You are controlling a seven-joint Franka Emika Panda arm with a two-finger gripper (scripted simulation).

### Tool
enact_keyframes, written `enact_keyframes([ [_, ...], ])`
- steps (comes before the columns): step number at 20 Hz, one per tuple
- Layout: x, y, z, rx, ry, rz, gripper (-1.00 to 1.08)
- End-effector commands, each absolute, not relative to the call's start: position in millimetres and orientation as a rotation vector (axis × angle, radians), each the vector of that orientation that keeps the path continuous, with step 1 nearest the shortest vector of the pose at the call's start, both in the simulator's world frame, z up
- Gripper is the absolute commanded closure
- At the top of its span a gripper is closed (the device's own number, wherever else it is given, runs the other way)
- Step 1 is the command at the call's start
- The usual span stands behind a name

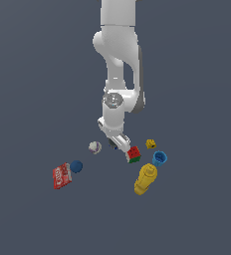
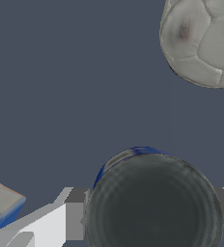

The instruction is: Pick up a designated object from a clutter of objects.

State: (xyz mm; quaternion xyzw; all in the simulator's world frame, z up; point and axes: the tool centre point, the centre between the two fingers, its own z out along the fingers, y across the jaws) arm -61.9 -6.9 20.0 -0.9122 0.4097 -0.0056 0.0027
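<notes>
The white jointed robot arm (image 1: 118, 60) was seen reaching down over the flat grey table (image 1: 33, 99), with its hand (image 1: 118, 141) lowered among the scattered toys. The yellow plastic bottle (image 1: 145, 180) lay farthest toward the camera, then the red printed packet (image 1: 61, 176), the plain blue ball, the blue open cup (image 1: 160, 158), the multicoloured cube (image 1: 133, 154), the whitish mottled ball (image 1: 94, 147) and the small yellow die (image 1: 151, 144). The designated round can with a dark grey flat end and a blue side was located between the grey finger pads (image 2: 74, 219), which were seen flanking it on either side; whether they were pressed against it could not be told. For a sound grasp, the can should be squeezed centrally before lifting straight up, clear of the cube nearby. In the exterior view the can was almost wholly hidden by the hand; only the wrist view revealed it, while most of the clutter was shown by the exterior view alone.
</notes>
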Motion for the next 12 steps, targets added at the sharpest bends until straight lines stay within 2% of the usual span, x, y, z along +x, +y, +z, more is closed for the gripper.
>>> enact_keyframes([
  [1,-65.6,-5.7,13.6,-2.867,1.284,0.000,1.08],
  [12,-59.2,-5.1,23.4,-2.860,1.284,-0.019,1.08],
])
